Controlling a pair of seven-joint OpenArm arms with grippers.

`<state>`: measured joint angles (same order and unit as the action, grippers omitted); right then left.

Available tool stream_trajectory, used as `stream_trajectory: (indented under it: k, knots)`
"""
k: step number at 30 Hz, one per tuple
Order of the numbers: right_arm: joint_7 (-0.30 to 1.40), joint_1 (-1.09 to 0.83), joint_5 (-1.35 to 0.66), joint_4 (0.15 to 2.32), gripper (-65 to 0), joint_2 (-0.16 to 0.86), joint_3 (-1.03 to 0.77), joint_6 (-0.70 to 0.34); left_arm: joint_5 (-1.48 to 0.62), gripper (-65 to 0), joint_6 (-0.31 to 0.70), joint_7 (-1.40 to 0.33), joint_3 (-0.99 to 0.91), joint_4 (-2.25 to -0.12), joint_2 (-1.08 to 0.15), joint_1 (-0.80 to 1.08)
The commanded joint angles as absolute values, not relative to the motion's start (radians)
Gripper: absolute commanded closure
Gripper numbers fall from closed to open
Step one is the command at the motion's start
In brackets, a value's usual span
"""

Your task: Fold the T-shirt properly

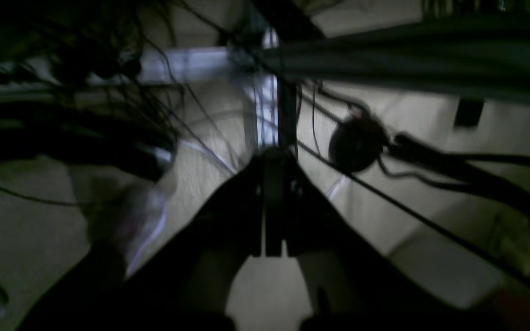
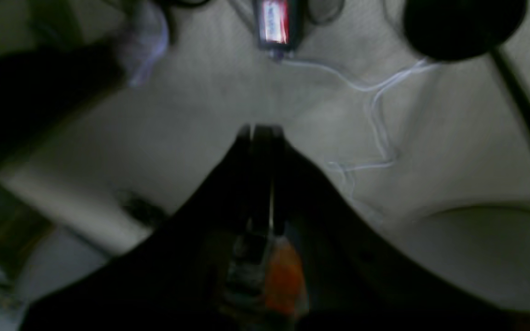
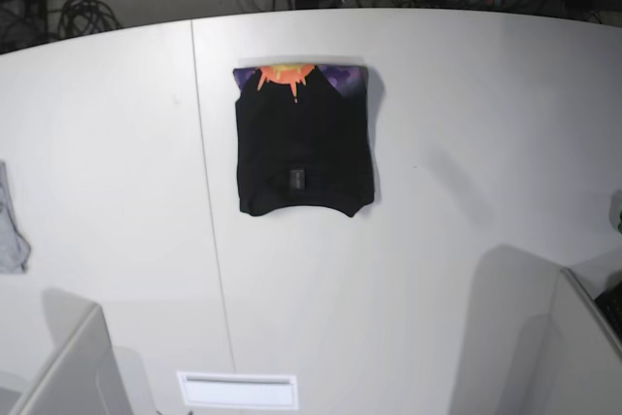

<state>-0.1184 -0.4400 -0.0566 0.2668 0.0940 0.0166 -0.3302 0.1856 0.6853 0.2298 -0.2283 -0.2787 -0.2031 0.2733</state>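
Note:
The black T-shirt lies folded into a compact rectangle on the white table in the base view. A strip of its orange-and-purple print shows along the far edge, and a small tag sits near the front edge. Neither arm appears in the base view. In the left wrist view my left gripper is shut with nothing between its fingers, aimed away from the table at cables and floor. My right gripper in the right wrist view is shut too, over pale floor. No wrist view shows the T-shirt.
A small grey cloth hangs at the table's left edge. A seam runs down the table left of the shirt. Grey panels stand at the lower left and lower right. Cables lie behind the table.

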Motion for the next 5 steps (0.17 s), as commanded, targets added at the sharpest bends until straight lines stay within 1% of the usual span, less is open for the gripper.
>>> stream_trajectory:
  k: [1,2,4,5]
  knots:
    - [-0.139,-0.429,-0.059,0.219,0.0,0.09,0.067,-0.278,0.206,0.0,0.698,0.242,-0.229,-0.255,-0.214,0.272]
    - [-0.162,-0.398,-0.059,0.176,0.0,0.081,0.12,-0.216,0.239,0.0,0.696,0.242,-0.229,-0.251,-0.213,0.268]
    - [-0.179,-0.355,-0.059,0.136,0.0,0.067,0.188,-0.136,0.289,0.0,0.611,0.277,-0.229,-0.249,-0.208,0.265]
    - [-0.18,-0.341,-0.061,0.133,0.0,0.065,0.206,-0.113,0.311,0.0,0.57,0.314,-0.229,-0.245,-0.208,0.263]
